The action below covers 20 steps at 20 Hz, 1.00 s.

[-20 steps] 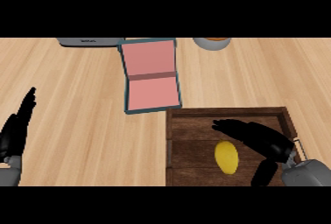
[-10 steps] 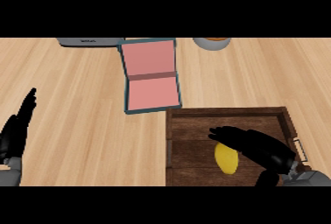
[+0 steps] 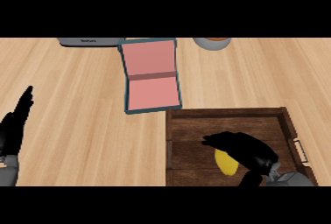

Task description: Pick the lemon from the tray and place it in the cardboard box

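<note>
The wooden counter (image 3: 77,144) fills the view. At 5 o'clock sits the dark wooden tray (image 3: 226,113). The cardboard box (image 3: 150,89) lies open and flat toward 12 o'clock, its pink inside facing up and its near corner just beside the tray's far-left corner. The left hand (image 3: 13,131) rests at the 8 o'clock edge, fingers straight and pointing up, well away from everything.

The right hand (image 3: 244,148) comes in from 5 o'clock and arches over the tray's middle. I cannot tell from here whether it has closed on anything. Under it lies the lemon (image 3: 224,165) on the tray floor, long axis running roughly 12 to 6. Its far end and its 3 o'clock flank are hidden by the hand.

I would judge the lemon light, stiff enough to bear a squeeze, with a smooth waxy skin. Being oval, it is likely to roll or squirt out if caught near a tip. The best hold looks to be across its narrow middle, pressing from the 9 and 3 o'clock sides.

A grey appliance (image 3: 89,41) and a small bowl (image 3: 212,42) stand at the 12 o'clock edge.

Compared with a second ago, the right hand has slid toward 9 o'clock. It was off the lemon's 2 o'clock side, with the fruit mostly bare; now it covers the far end. The lemon, box and left hand sit just where they were.
</note>
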Each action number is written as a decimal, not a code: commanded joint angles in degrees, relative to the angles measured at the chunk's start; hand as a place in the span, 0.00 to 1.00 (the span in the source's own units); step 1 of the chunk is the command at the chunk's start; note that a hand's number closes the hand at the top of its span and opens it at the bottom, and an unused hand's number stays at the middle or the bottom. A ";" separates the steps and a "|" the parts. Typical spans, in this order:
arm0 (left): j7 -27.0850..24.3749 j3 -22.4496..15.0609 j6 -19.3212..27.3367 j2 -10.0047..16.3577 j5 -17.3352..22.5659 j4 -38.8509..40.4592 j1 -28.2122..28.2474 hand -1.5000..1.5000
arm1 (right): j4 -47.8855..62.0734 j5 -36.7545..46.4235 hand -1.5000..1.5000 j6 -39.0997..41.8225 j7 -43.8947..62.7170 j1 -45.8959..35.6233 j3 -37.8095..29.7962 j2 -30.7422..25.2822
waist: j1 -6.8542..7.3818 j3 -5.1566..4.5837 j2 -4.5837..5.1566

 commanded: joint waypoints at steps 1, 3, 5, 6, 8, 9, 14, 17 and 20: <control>1.30 -0.80 0.32 -2.05 -1.72 -1.32 0.47 0.50 | 1.39 4.67 1.00 -4.63 0.24 -0.39 1.05 2.44 | 0.01 0.02 0.00; -2.58 1.98 -1.16 0.79 0.08 3.38 -1.55 0.50 | 5.42 5.87 1.00 -13.69 -5.77 -1.81 -0.31 2.06 | 0.00 0.03 0.13; 0.05 -0.33 1.10 -2.74 -1.64 0.25 -0.61 0.50 | 8.93 7.06 1.00 -16.52 -6.72 -3.19 -1.22 3.36 | 0.15 0.04 0.08; 0.00 0.55 -0.83 -1.43 -0.61 -0.99 0.61 0.50 | 10.39 8.83 1.00 -17.53 -3.71 -4.41 -0.30 6.36 | 0.31 0.04 0.05; -0.22 0.49 -0.80 -1.34 -1.35 0.72 -0.91 0.50 | 3.84 9.99 1.00 -16.28 0.33 -4.24 -0.04 7.05 | -0.03 0.01 -0.01; 2.46 0.50 -0.96 -1.31 -1.57 -1.57 -1.07 0.50 | 10.07 11.44 1.00 -21.47 -4.36 -3.67 -0.17 6.80 | 0.14 0.04 0.03; -1.28 1.52 -0.19 -0.74 -2.03 2.18 -0.08 0.50 | 3.23 15.37 1.00 -25.16 12.81 -0.21 -4.23 11.81 | -1.32 -0.08 -0.35; -1.35 2.71 0.30 -0.52 -1.43 2.03 1.38 0.50 | 4.42 18.75 1.00 -29.61 26.74 4.57 -10.54 15.04 | -3.83 -0.27 -0.89; -0.87 3.17 0.16 -0.05 -1.19 0.91 2.00 0.50 | 0.19 26.13 1.00 -33.33 39.33 5.48 -11.67 18.38 | -3.36 -0.38 -1.40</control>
